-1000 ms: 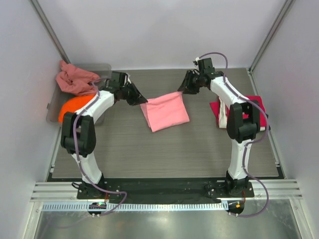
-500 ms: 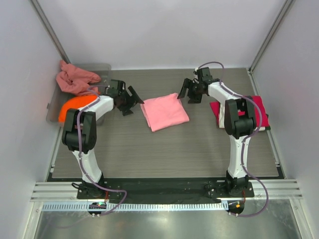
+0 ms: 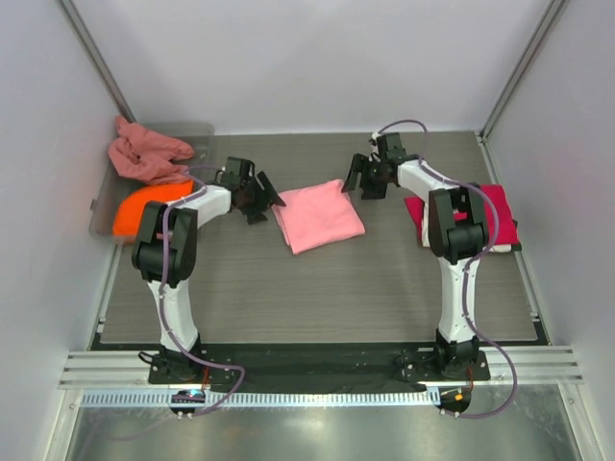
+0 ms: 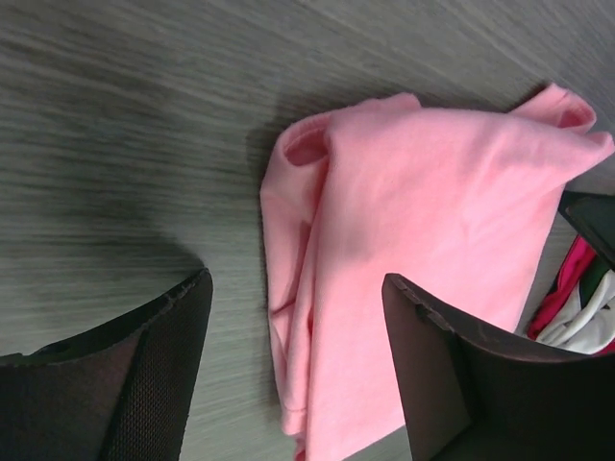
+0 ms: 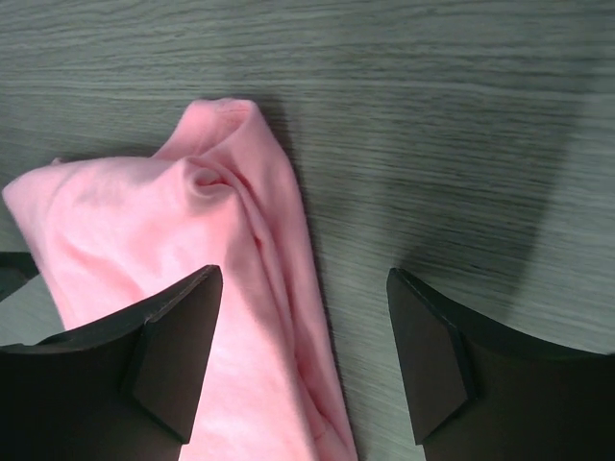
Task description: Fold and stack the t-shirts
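At the middle of the grey wood-grain table (image 3: pixel 288 288) lies the folded light pink cloth t-shirt (image 3: pixel 317 216). The left gripper (image 3: pixel 266 202) stands just beside its left edge, the right gripper (image 3: pixel 357 182) beside its far right corner, both with jaws apart, holding nothing. A crimson red t-shirt (image 3: pixel 500 206) lies at the right; an orange t-shirt (image 3: pixel 130 213) and a dusty rose t-shirt (image 3: pixel 144 154) sit in the grey plastic tray (image 3: pixel 197 128).

Soft matt pink cloth t-shirt (image 3: pixel 317 216), grey wood-grain desk (image 3: pixel 288 288) with a dull finish, black matt plastic fingers (image 4: pixel 125 384) finely dimpled inside, translucent grey plastic tray (image 3: pixel 100 219)
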Action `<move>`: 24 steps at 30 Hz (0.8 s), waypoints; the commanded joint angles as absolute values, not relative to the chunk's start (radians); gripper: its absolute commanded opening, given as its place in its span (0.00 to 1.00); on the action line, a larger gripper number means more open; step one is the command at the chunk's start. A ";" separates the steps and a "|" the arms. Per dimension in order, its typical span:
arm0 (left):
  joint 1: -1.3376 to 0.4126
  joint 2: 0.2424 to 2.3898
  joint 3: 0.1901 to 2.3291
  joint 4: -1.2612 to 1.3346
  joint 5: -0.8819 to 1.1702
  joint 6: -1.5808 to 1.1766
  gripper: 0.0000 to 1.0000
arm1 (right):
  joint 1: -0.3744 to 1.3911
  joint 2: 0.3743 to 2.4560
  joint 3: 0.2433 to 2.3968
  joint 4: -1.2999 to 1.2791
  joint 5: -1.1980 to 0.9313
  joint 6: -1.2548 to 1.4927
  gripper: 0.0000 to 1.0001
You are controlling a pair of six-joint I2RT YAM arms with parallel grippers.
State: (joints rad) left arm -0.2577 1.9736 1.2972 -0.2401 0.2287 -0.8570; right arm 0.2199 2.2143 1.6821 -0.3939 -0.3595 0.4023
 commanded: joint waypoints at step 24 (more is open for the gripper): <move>-0.261 2.097 1.416 -0.169 0.293 -0.870 0.52 | 0.298 2.189 1.716 -0.819 0.782 0.285 0.49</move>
